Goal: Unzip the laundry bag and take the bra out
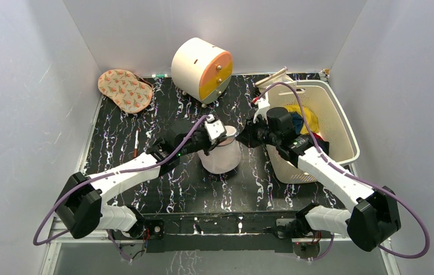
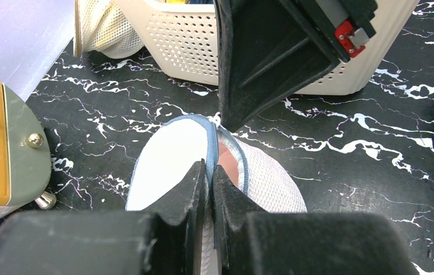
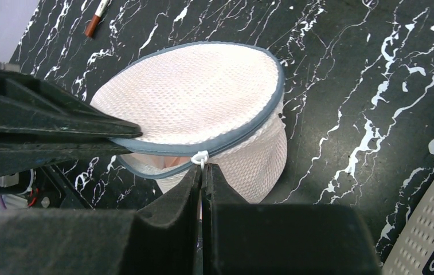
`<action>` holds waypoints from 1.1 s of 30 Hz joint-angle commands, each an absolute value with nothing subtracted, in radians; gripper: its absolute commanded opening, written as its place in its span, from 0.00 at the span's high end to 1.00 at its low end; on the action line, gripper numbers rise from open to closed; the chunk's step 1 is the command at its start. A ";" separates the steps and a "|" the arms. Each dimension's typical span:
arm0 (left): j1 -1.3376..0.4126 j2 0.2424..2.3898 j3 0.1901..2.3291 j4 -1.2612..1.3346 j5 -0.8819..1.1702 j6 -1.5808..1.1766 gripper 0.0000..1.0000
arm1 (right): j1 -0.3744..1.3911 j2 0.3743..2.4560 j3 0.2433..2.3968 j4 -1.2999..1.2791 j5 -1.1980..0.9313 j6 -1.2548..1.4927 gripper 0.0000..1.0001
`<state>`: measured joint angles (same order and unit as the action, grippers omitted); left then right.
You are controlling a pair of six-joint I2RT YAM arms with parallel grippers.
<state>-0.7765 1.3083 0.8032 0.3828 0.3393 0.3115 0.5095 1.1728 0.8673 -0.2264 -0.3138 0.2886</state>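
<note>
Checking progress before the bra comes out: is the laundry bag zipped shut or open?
Partly open: the laundry bag gapes along its blue rim beside the right pincer, pink bra showing inside.

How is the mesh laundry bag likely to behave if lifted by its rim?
Probably floppy: the laundry bag mesh sags below its rim where the left tool pinches it. Likely light: thin mesh, soft pink bra inside. The zipper pull in the right tool is small, may slip.
</note>
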 commanded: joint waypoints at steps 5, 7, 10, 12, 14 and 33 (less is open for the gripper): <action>-0.785 1.233 0.785 0.409 0.320 0.342 1.00 | 0.447 1.159 0.842 -0.156 -0.214 0.337 1.00; -0.786 1.224 0.786 0.404 0.316 0.348 1.00 | 0.436 1.157 0.841 -0.155 -0.210 0.341 1.00; -0.786 1.204 0.781 0.402 0.306 0.356 1.00 | 0.420 1.152 0.841 -0.166 -0.198 0.342 1.00; -0.787 1.191 0.776 0.398 0.301 0.360 1.00 | 0.416 1.151 0.845 -0.175 -0.213 0.338 1.00; -0.787 1.183 0.771 0.397 0.300 0.368 1.00 | 0.415 1.150 0.851 -0.189 -0.215 0.328 1.00; -0.829 1.231 0.819 0.351 0.414 0.270 0.10 | 0.479 1.129 0.897 -0.166 -0.466 0.357 1.00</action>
<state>-0.7994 1.2095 0.7712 0.3573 0.3637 0.3126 0.4683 1.1671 0.8417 -0.2310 -0.4194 0.3248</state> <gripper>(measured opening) 0.715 0.009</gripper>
